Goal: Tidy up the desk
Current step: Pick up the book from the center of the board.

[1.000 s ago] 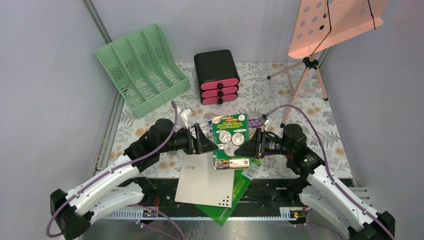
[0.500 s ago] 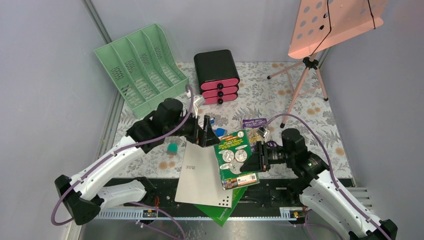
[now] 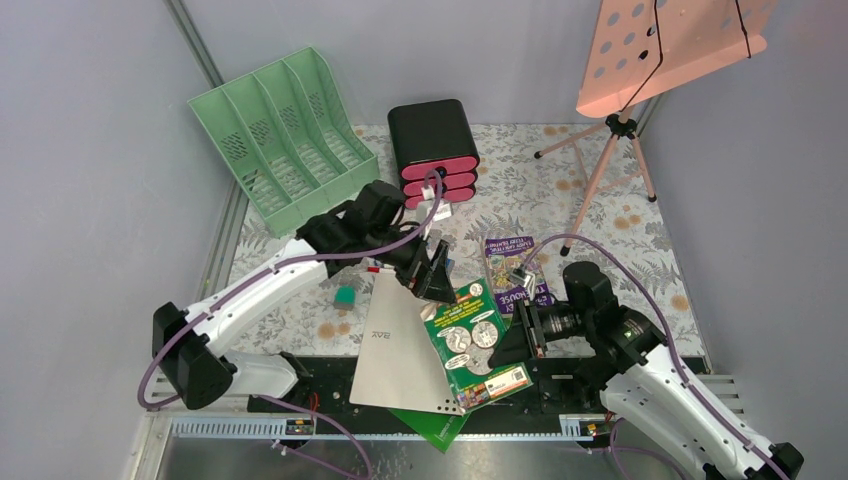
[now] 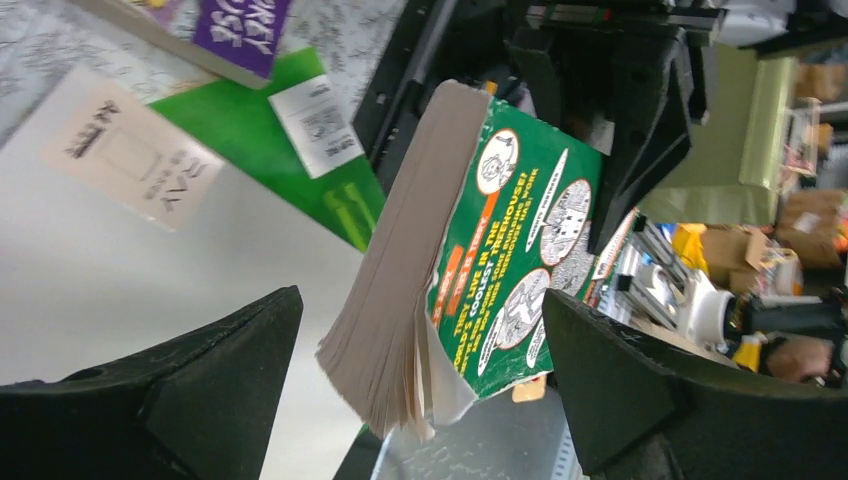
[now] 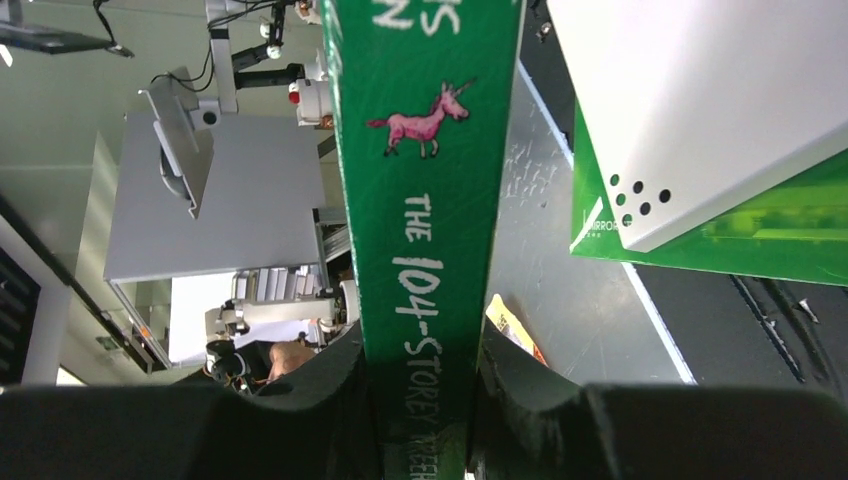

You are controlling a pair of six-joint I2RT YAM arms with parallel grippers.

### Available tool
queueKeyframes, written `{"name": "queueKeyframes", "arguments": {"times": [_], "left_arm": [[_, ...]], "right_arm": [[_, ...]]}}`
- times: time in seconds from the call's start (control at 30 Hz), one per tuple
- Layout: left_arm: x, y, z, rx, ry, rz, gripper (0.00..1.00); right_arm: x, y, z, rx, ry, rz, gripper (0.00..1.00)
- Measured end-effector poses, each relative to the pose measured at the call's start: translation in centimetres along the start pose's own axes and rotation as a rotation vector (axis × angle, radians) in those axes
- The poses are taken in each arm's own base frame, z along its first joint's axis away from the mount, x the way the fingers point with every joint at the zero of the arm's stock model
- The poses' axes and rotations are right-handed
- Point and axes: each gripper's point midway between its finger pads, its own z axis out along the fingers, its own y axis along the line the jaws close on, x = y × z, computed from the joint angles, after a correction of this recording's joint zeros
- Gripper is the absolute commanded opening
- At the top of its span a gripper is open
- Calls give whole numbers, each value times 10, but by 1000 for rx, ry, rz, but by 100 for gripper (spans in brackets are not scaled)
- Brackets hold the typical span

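Desk [image 3: 600,200] lies beneath both jaws; left gripper [image 3: 440,278] has stayed close, jaws wide and empty; right gripper [image 3: 505,345], jaws narrowed, alone now pinches the book [image 3: 470,340] by its spine, free to file it

The top camera is looking steeply down on the green paperback [image 3: 470,342] from high above its near side. The left wrist camera is facing its page edges [image 4: 392,290] closely; the right is hugging its spine [image 5: 425,200].
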Motion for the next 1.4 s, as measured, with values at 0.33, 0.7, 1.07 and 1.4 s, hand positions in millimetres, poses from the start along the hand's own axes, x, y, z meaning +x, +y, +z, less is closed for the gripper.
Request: {"name": "queueKeyframes", "arguments": {"times": [0.33, 0.7, 1.07, 1.4], "left_arm": [[13, -34, 34, 190, 85, 23, 70], [41, -41, 25, 247, 76, -9, 56], [51, -58, -5, 264, 5, -15, 35], [45, -58, -10, 273, -9, -97, 0]], "right_arm": [[5, 16, -4, -39, 32, -28, 0], [9, 21, -6, -43, 50, -27, 0], [9, 22, -6, -54, 43, -80, 0], [6, 20, -6, -52, 29, -149, 0]]}}
